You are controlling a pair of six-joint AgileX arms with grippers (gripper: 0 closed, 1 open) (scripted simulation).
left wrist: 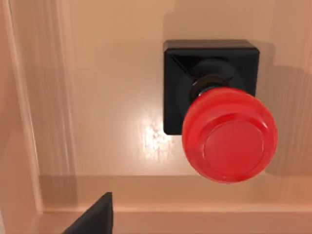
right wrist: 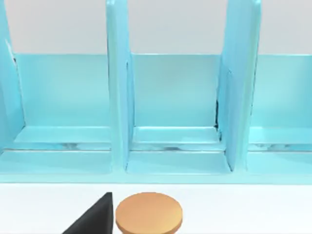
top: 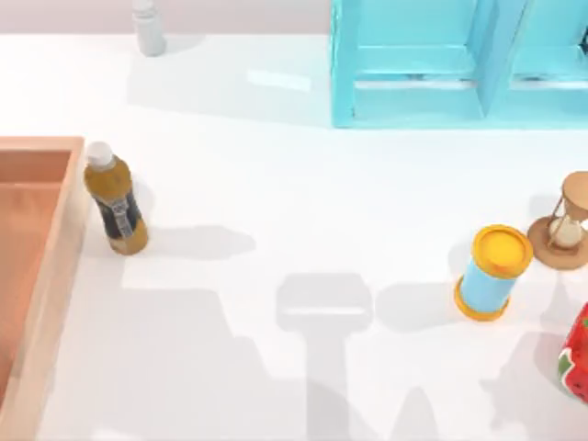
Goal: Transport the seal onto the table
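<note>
The seal (left wrist: 229,139), a black square base under a glossy red knob, stands upright on the floor of the orange-brown wooden tray (left wrist: 97,97), close to one of its walls. A dark part of my left gripper (left wrist: 92,219) sits above the tray, apart from the seal. The tray (top: 55,257) lies at the left edge of the white table (top: 276,184). A dark part of my right gripper (right wrist: 92,219) faces the light blue shelf (right wrist: 175,97), seen just left of the hourglass top (right wrist: 148,213).
A tea bottle (top: 116,197) stands just right of the tray. A blue cylinder with a yellow lid (top: 493,272), an hourglass (top: 567,223) and a red strawberry-patterned object (top: 576,358) crowd the right side. The shelf (top: 441,64) stands at the back, with a small white bottle (top: 148,28) at back left.
</note>
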